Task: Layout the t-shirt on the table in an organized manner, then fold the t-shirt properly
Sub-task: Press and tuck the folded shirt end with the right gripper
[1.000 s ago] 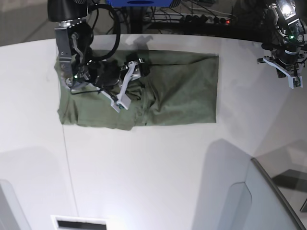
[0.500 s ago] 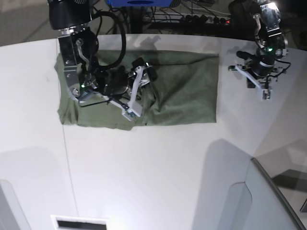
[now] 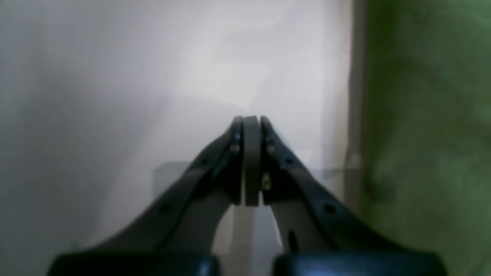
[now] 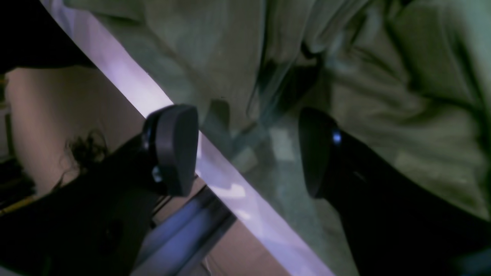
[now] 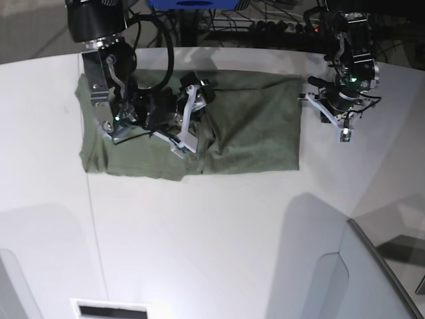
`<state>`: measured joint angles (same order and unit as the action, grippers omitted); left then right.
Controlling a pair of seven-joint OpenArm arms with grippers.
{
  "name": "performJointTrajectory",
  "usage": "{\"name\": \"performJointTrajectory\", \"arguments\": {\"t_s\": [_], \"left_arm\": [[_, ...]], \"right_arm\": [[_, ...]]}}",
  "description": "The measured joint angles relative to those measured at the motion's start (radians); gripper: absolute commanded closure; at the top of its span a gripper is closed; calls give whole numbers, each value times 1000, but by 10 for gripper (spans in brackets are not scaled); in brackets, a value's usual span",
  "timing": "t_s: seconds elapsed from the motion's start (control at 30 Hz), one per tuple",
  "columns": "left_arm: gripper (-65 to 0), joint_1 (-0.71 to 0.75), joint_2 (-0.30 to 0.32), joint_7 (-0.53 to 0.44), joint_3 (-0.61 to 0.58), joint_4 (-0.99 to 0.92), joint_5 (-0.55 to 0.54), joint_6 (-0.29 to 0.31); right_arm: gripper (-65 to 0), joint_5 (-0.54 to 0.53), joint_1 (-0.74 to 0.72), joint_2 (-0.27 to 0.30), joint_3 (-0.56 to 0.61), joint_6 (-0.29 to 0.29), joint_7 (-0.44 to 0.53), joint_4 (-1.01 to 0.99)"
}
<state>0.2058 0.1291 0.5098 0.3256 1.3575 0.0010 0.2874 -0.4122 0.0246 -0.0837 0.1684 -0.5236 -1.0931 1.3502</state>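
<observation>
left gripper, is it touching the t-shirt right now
Apart. In the left wrist view the shut left gripper sits over bare table, with a white strip between its tips and the t-shirt edge.

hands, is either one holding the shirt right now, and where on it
Neither. The left hand is shut with nothing between its fingers, over bare table beside the shirt's edge. The right hand is open over the bunched cloth, gripping none of it.
</observation>
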Motion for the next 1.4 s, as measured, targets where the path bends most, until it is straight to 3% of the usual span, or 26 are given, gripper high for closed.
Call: {"name": "performJointTrajectory", "arguments": {"t_s": [0.33,0.53,0.7,0.8,0.97,1.0,1.13,1.23,1.4], "left_arm": [[0,-12,-7,-4,-51,0,-1,0],[0,-14,-8,-5,-50,0,-3,4],[0,-8,1,-5,-31,3,-10,16],[0,21,3,11,66,14,-25,27],[0,88,11,25,290,88,-12,26],[0,92,13,25,330,103,-11,36],[0,96,9,17,459,131,-21,178],[0,96,10,21,511,131,-12,211],[0,89,6,20,504,126,-15,214]], "right_arm": [[-377,0,-30,-3,0,0,2,-64],[-377,-4,-66,-6,133,0,0,-70],[-375,0,-85,-5,137,-7,8,-108],[-293,0,-86,0,135,-7,8,-127],[-14,-3,-85,-4,136,-6,35,-132],[0,-3,-84,-2,136,-7,34,-131],[-6,-3,-82,-2,135,-4,6,-126],[-6,-4,-68,-8,82,4,-31,-93],[-6,0,-53,-3,47,4,-112,-27]]}}
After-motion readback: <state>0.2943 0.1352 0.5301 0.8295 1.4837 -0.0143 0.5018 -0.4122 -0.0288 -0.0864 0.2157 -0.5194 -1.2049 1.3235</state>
